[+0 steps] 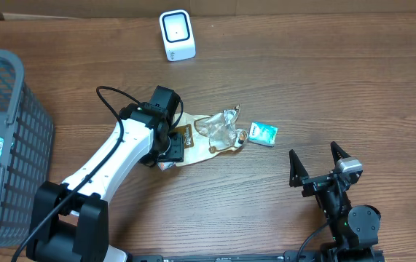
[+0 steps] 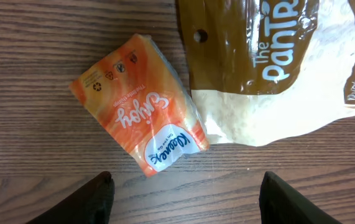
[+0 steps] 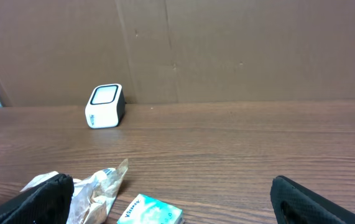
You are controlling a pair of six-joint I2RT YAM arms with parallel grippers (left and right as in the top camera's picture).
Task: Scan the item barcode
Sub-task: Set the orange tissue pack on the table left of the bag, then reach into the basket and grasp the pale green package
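Left gripper (image 2: pixel 186 180) has its fingers apart, holding nothing. The orange tissue pack (image 2: pixel 141 106) lies flat just beside the brown snack bag (image 2: pixel 258 68). Right gripper (image 1: pixel 313 151) sits well apart from that bag, spread wide and empty.

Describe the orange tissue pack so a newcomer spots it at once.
Start at the brown bag in the centre. At its left end, under the left pincer, lies the tissue pack. It alone is orange; the other pack by the bag is teal.

dark wood-grain table (image 1: pixel 324 87), plain brown cardboard wall (image 3: pixel 227 50) behind it
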